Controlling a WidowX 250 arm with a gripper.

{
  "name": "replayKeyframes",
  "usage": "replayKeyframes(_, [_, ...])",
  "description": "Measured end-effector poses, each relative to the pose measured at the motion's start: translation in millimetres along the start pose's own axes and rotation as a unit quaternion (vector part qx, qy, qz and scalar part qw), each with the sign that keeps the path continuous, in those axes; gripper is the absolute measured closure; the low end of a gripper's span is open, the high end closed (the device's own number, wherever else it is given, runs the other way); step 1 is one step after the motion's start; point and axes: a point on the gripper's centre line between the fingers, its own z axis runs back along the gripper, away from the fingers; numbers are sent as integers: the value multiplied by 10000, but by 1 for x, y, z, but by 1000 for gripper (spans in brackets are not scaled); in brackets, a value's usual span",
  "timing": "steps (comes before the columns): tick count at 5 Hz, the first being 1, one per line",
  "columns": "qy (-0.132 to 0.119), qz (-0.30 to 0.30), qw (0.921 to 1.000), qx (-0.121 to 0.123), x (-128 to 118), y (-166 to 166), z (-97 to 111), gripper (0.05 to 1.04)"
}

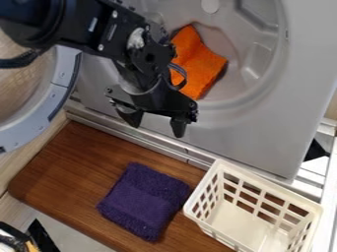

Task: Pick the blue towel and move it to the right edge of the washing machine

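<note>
Your gripper (155,127) hangs in front of the lower rim of the washing machine's (296,93) round opening, its two fingers spread wide. Inside that opening lies an orange cloth (201,69), its left side partly hidden from you by the arm. Below the gripper, the dark purple-blue towel (145,199) lies flat on the wooden board (66,152), near the board's lower edge, just beside the white basket (303,203). You see wood through the basket's slots; its bottom is cut off, as is the round door (56,101) at left.
</note>
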Motion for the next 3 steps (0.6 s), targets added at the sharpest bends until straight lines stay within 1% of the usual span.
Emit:
replayKeyframes(1, [114,-1,9999,-2,-6,0,-4,83])
replayKeyframes(2, [143,-97,9997,-173,-21,2,-8,83])
replayKeyframes(3, [80,78,9997,-206,-35,10,-17,83])
